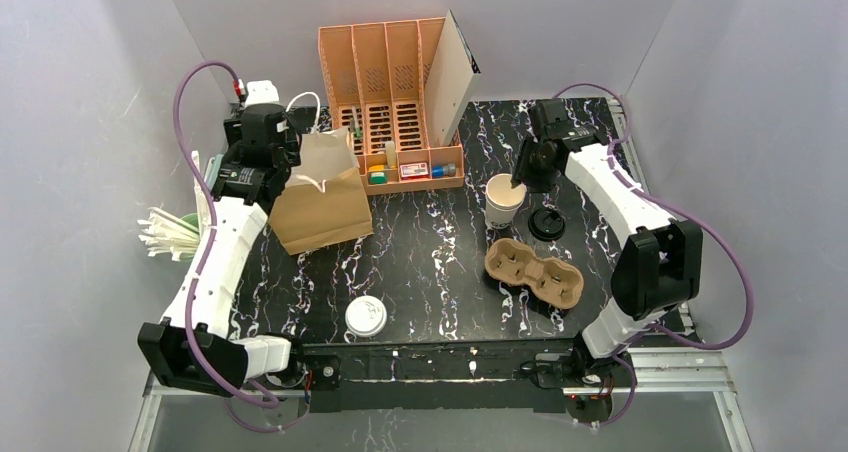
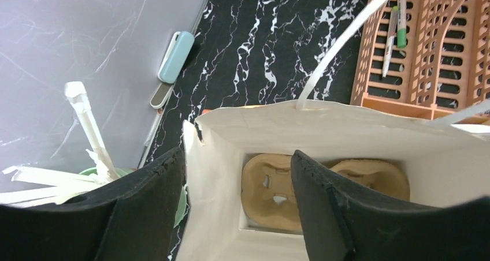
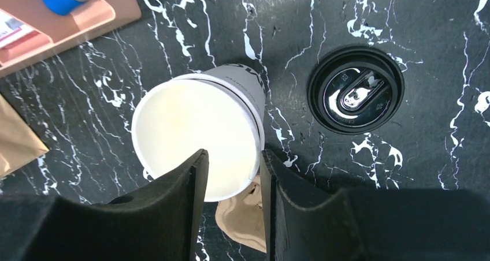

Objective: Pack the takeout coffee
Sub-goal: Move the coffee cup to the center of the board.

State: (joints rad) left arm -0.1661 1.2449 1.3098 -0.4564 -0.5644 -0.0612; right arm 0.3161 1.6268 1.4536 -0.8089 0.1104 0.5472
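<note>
A black marble table (image 1: 430,262) with white veins sits between pale walls, with an orange organizer (image 1: 390,102) at top centre of the overhead view. The cup (image 1: 503,200) stands upright and uncovered right of centre, and its black lid (image 1: 546,223) lies flat on the table just to the right of it, not touching. A carrier (image 1: 533,272) lies just below both. The right gripper (image 3: 234,157) straddles the cup's rim with its jaws apart, one finger inside the cup and one outside, a gap showing beside the wall. Left of centre stands a brown bag (image 1: 322,207), open at the top, with a second carrier (image 2: 277,191) on its floor. The left gripper (image 2: 237,157) is spread wide across the bag's left wall, one finger inside and one outside. A white lid (image 1: 366,317) lies at lower centre and straws (image 1: 170,234) at the left edge
</note>
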